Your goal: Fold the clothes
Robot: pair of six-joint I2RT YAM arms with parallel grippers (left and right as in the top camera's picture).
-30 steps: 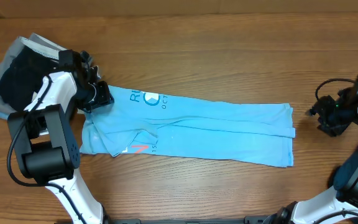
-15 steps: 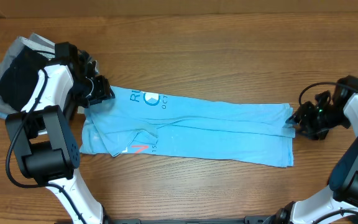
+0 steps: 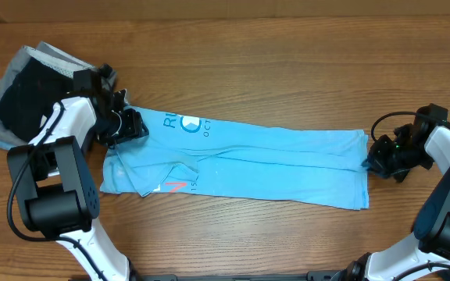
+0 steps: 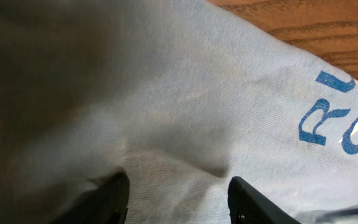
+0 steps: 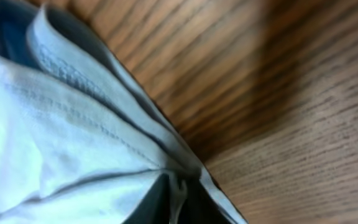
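At the far left of the wood-grain table (image 3: 287, 47), black and grey garments (image 3: 22, 94) lie in a soft, crumpled heap, the black cloth on top of the grey. Just beside it the left gripper (image 3: 127, 125) sits on the left end of the light-blue T-shirt (image 3: 272, 160), which lies folded into a long, narrow band across the middle of the table. Its collar end has printed lettering (image 3: 182, 123), and a small red mark (image 3: 176, 187) shows near the lower left edge, where the fabric wrinkles and turns over. In the left wrist view the left gripper (image 4: 179, 186) has its dark fingers (image 4: 114, 196) clearly apart, tips on the fine knit cloth, with a shallow pucker between them and nothing clamped. At the far right, the right gripper (image 3: 373, 160) meets the stacked hem edges of the shirt. The right wrist view shows the stitched layers fanning out from the right gripper (image 5: 178, 199), whose fingers (image 5: 148, 205) are nearly together, pinching a thin strip of hem.
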